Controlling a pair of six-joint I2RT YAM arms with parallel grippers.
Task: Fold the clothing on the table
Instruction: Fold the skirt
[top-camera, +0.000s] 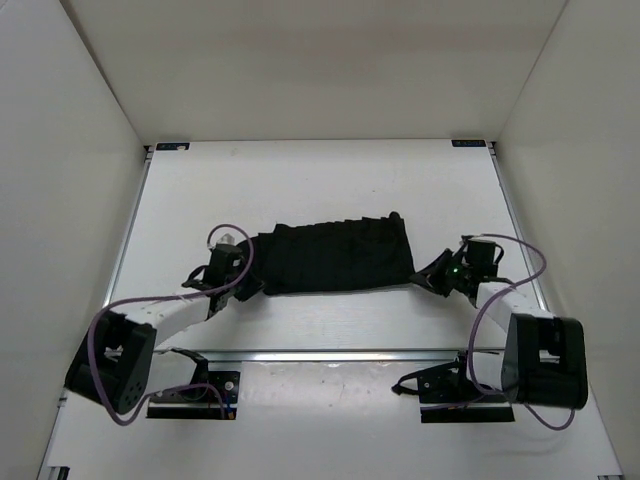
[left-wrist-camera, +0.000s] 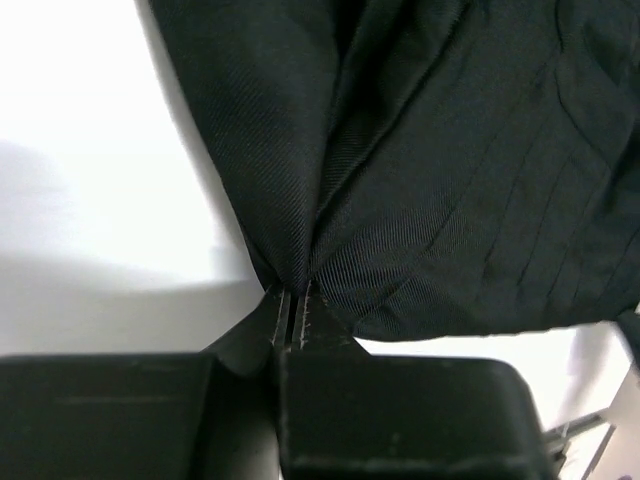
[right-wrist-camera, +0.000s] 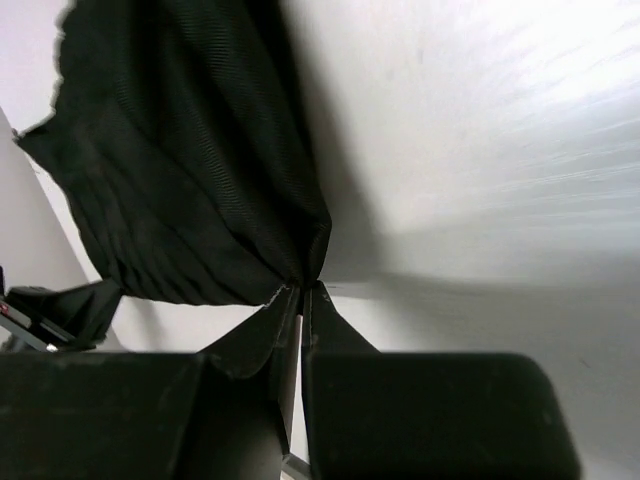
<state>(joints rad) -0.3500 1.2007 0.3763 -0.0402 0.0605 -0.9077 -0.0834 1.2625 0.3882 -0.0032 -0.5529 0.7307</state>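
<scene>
The clothing (top-camera: 335, 256), a black pleated garment, lies spread across the middle of the white table (top-camera: 330, 180). My left gripper (top-camera: 243, 283) is at its near left corner, shut on the fabric. The left wrist view shows the clothing (left-wrist-camera: 450, 170) bunched into a fold between the closed tips of the left gripper (left-wrist-camera: 296, 290). My right gripper (top-camera: 421, 279) is at the near right corner. In the right wrist view the right gripper (right-wrist-camera: 305, 288) pinches a gathered corner of the clothing (right-wrist-camera: 180, 190).
White walls (top-camera: 80, 160) enclose the table on three sides. A metal rail (top-camera: 330, 353) runs across the near side, with both arm bases (top-camera: 190, 392) bolted just to the near side of it. Purple cables (top-camera: 100, 340) loop off each arm.
</scene>
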